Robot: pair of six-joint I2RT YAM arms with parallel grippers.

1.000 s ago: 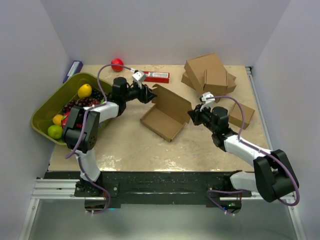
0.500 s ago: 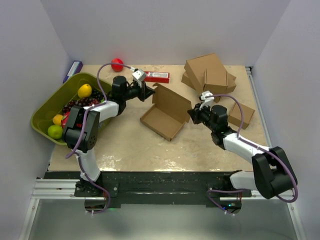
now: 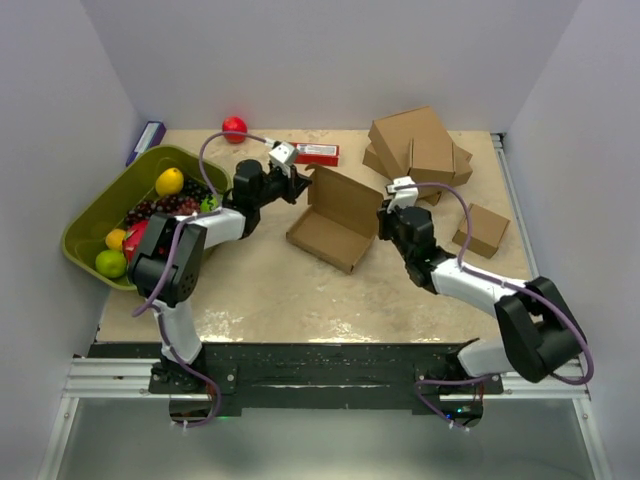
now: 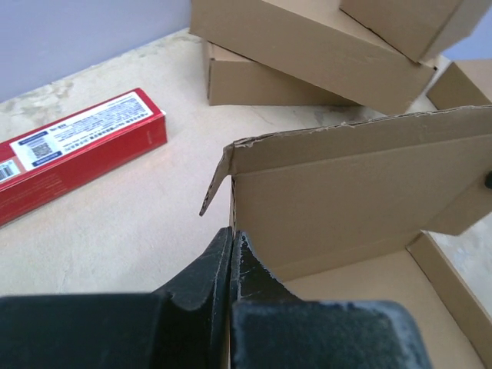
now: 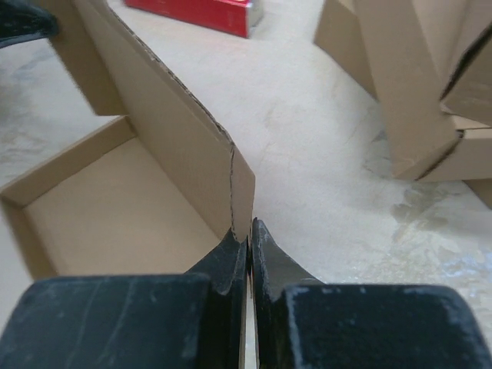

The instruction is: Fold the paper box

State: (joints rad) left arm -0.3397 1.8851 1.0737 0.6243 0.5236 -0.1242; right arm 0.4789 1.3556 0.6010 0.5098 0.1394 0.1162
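Right now both grippers are pinched shut on the paper box [image 3: 330, 238], which sits mid-table between the arms. The left gripper [image 4: 231, 234] nips the left end of its upright panel and the right gripper [image 5: 250, 228] nips the right end, with only the board's thickness between each pair of jaws.

My worry is uneven motion. If one arm leads the other, I judge the panel will twist and crease off its score line, or the shallow tray will skate across the table [image 3: 300, 300], which looks smooth and mottled like stone. Both grips sit right at the edge, so a hard pull could tear the board or slip off it. The small tab [image 4: 216, 184] splayed outward at the left corner could get crushed instead of tucked.

The box is plain brown corrugated card, matte, with a ragged die-cut top edge, low straight walls and a flat rectangular floor.
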